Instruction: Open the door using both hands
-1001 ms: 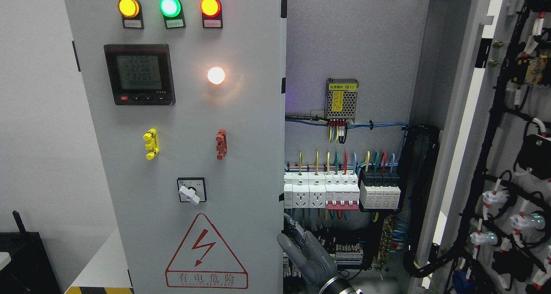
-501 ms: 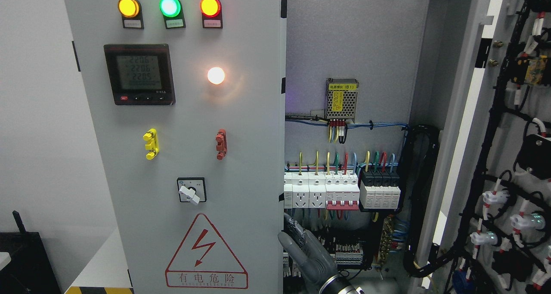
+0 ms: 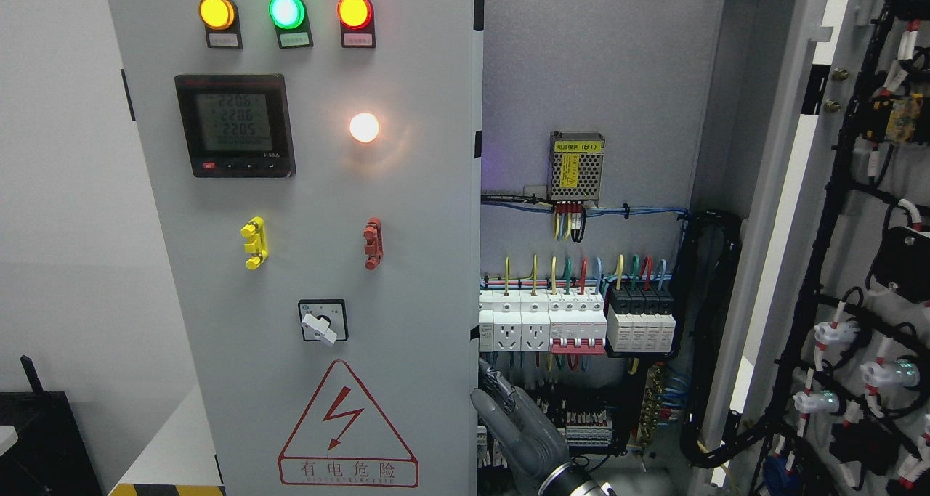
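The cabinet's left door [image 3: 414,278] is a grey panel with three lamps, a meter [image 3: 235,125], a rotary switch [image 3: 322,322] and a red warning triangle. It fills the picture's left half. My right hand [image 3: 508,412], grey, comes up from the bottom edge just right of the middle. Its fingers are stretched out, pointing up and left against this door's free edge, and they hold nothing. The right door [image 3: 806,191] stands swung wide, its wired inner face showing at the far right. My left arm is out of view.
Inside the cabinet are a row of white breakers [image 3: 541,325], a black module block [image 3: 641,322], a small power supply [image 3: 577,166] and coloured wires just above my hand. A black cable bundle [image 3: 716,336] runs down the hinge side. A black box [image 3: 43,445] sits lower left.
My right hand has barely moved at the left door's edge. The doors look almost unmoved.
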